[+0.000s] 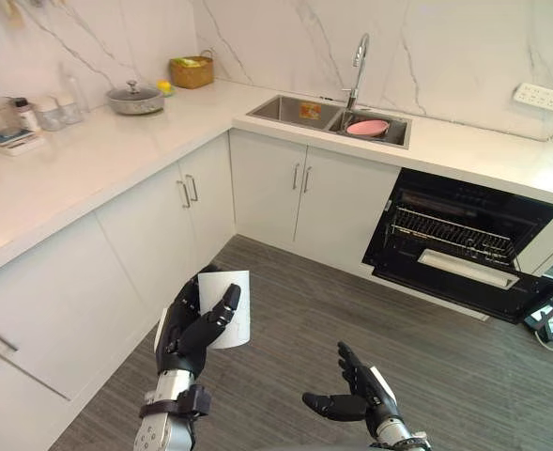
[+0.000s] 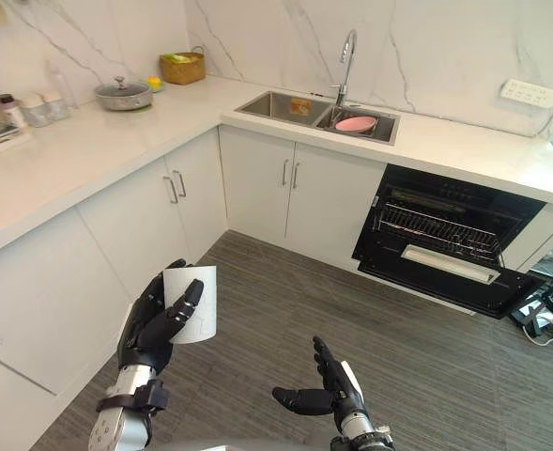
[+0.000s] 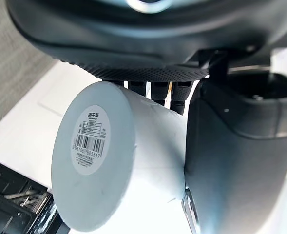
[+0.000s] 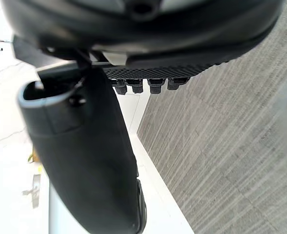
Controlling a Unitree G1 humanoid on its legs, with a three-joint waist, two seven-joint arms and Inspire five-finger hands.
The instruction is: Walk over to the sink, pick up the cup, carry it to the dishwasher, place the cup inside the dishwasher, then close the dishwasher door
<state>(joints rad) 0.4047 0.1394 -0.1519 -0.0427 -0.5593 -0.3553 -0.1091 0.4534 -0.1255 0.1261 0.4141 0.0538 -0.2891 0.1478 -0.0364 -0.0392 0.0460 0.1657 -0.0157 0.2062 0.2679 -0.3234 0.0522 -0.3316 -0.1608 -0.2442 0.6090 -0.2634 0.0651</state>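
My left hand (image 1: 190, 331) is curled round a white cup (image 1: 231, 310), held upright above the wood floor near the corner cabinets. In the left wrist view the cup (image 3: 109, 165) lies between thumb and fingers, its labelled base facing the camera. My right hand (image 1: 362, 395) hangs low at the front with its fingers relaxed and nothing in it. The dishwasher (image 1: 464, 240) stands under the counter at the right, its door (image 1: 459, 282) folded down and the wire rack (image 1: 450, 233) showing. The sink (image 1: 332, 116) with its tap (image 1: 357, 68) is set in the far counter.
A pink dish (image 1: 367, 128) lies in the sink's right basin. On the left counter (image 1: 88, 160) stand a lidded pot (image 1: 134, 98), a wicker basket (image 1: 192, 71) and jars (image 1: 32, 115). Grey floor (image 1: 426, 357) stretches between me and the dishwasher.
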